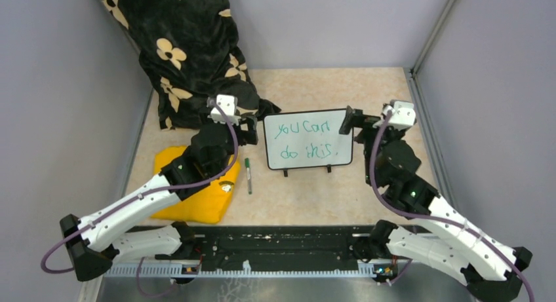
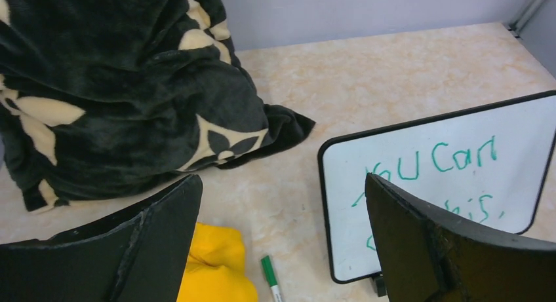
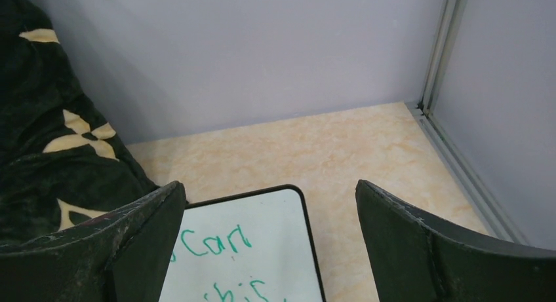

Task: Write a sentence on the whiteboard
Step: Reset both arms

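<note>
The whiteboard (image 1: pixel 298 163) stands on its two black feet at mid-table, and the sentence (image 1: pixel 305 138) in green reads "you can do this" in two lines. My left gripper (image 1: pixel 252 130) hovers just off the board's left edge, open and empty. In the left wrist view the left gripper (image 2: pixel 282 184) frames the whiteboard (image 2: pixel 347 210), part of the sentence (image 2: pixel 452 159) and a green marker (image 2: pixel 270 276) lying on the table. My right gripper (image 1: pixel 349 122) is at the board's upper right corner, open. The right gripper (image 3: pixel 269 190) holds nothing above the whiteboard (image 3: pixel 275 217), with part of the sentence (image 3: pixel 213 243) showing.
The green marker (image 1: pixel 248 176) lies on the table left of the board. A yellow cloth (image 1: pixel 197 194) sits under the left arm. A black blanket with cream flowers (image 1: pixel 190 53) is heaped at the back left. Grey walls enclose the table on three sides.
</note>
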`<state>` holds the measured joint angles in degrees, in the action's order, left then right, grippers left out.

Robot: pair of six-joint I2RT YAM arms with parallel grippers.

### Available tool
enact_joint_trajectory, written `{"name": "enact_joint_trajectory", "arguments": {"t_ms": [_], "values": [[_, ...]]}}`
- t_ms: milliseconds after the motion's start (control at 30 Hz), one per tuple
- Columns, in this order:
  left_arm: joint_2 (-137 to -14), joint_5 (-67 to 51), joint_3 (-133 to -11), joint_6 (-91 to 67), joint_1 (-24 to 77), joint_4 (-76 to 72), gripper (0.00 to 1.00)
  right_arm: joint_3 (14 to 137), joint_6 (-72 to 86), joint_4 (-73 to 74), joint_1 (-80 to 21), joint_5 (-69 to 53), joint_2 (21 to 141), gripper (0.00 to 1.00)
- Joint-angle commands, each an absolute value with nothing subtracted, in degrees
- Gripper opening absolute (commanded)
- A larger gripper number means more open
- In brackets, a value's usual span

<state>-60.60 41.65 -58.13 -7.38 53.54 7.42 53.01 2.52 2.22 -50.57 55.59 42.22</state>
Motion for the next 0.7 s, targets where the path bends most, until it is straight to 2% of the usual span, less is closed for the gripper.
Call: {"name": "enact_joint_trajectory", "arguments": {"t_ms": [0, 200, 667], "values": [[-56.3, 43.9, -50.3, 1.5, 53.7, -4.0, 0.98, 46.8, -9.5, -7.9, -50.2, 50.9, 32.8, 0.97], [-55.0, 37.3, -48.3, 1.0, 53.7, -5.2, 0.98, 38.9, -5.6, -6.2, -50.2, 50.8, 25.6, 0.96], [-55.1, 32.9, -46.5, -2.9, 53.7, -6.3, 0.98, 37.8, 7.9, -5.8, -50.2, 46.7, 28.2, 0.96]]}}
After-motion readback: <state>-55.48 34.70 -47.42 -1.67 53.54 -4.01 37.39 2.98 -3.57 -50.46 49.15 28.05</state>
